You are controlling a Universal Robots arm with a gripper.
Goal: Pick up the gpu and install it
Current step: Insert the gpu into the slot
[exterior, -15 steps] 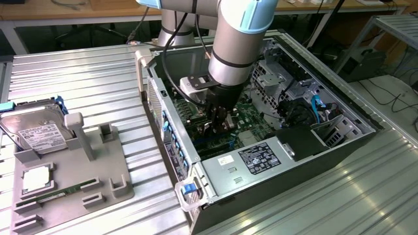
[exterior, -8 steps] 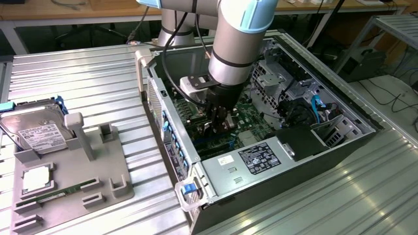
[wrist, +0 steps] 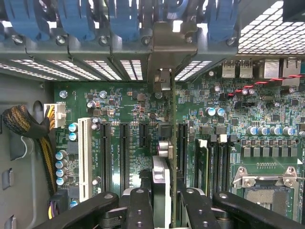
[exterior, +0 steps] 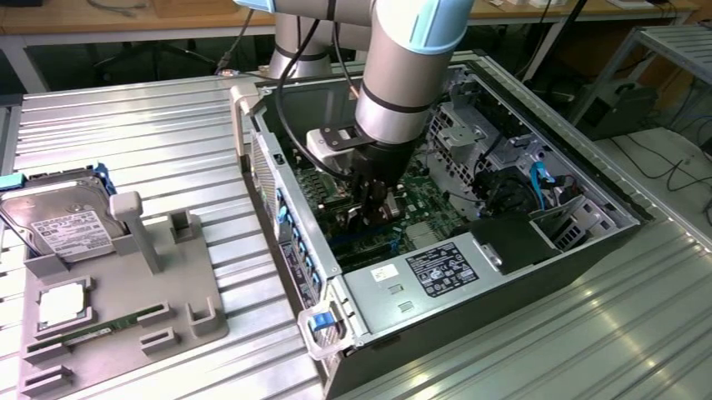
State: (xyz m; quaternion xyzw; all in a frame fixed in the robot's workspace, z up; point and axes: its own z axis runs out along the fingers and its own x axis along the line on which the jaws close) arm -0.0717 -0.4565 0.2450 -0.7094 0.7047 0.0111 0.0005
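Note:
My gripper (exterior: 373, 208) reaches down inside the open computer case (exterior: 579, 250), just above the green motherboard (exterior: 418, 208). It is shut on the gpu (wrist: 167, 162), which the wrist view catches edge-on between the two black fingers (wrist: 138, 207). The card stands upright over the motherboard (wrist: 124, 102), between two black expansion slots (wrist: 143, 143). Its silver bracket (wrist: 162, 52) lies against the case's rear slot panel, below the blue latches (wrist: 121, 19). Whether the card's lower edge sits in a slot is hidden from me.
Outside the case, at the exterior view's left, a grey fixture tray (exterior: 122, 283) carries a silver hard drive (exterior: 67, 225), a CPU (exterior: 62, 304) and a green RAM stick (exterior: 83, 333). The power supply (exterior: 434, 271), a CPU socket (wrist: 264, 191) and a cable bundle (wrist: 24, 124) surround the card.

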